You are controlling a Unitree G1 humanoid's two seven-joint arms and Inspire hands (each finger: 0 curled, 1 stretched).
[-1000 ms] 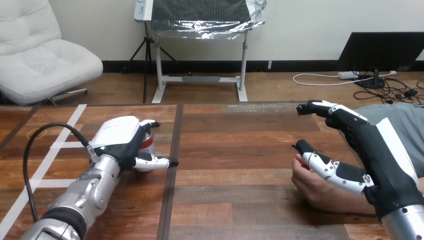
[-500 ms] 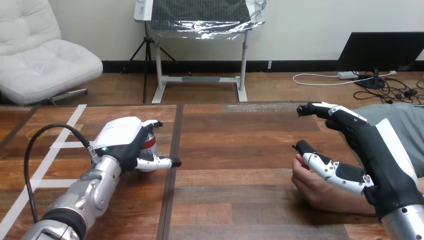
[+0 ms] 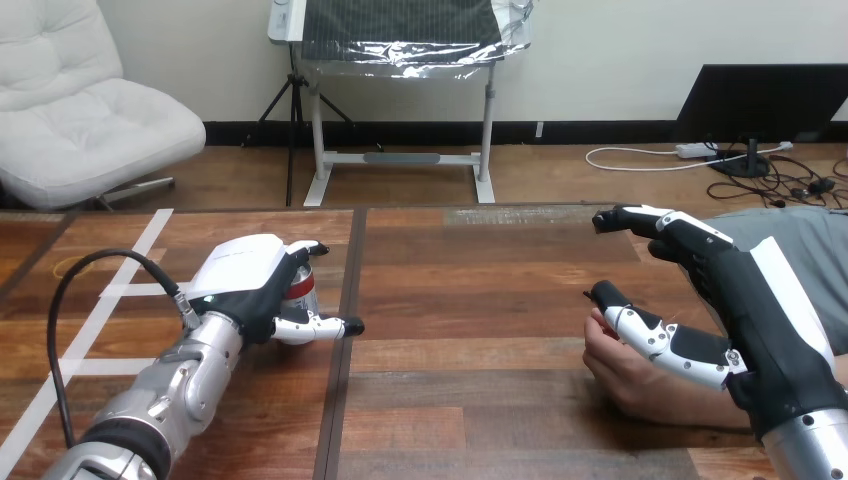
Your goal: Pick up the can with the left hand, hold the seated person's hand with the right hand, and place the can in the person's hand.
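A red and silver can stands upright on the wooden table at the left. My left hand is open round it, fingers reaching past its far side and thumb along its near side. At the right, the person's hand lies on the table. My right hand is over it; the thumb hovers above the person's fingers, while my fingers reach out above, apart from that hand. The person's palm is hidden under my right hand.
White tape lines cross the table's left part. A dark seam runs front to back just right of the can. Bare wood lies between my two hands.
My left hand has shifted slightly to the right with the can, and more of the can shows past the fingers. My right hand and the person's hand have barely moved.
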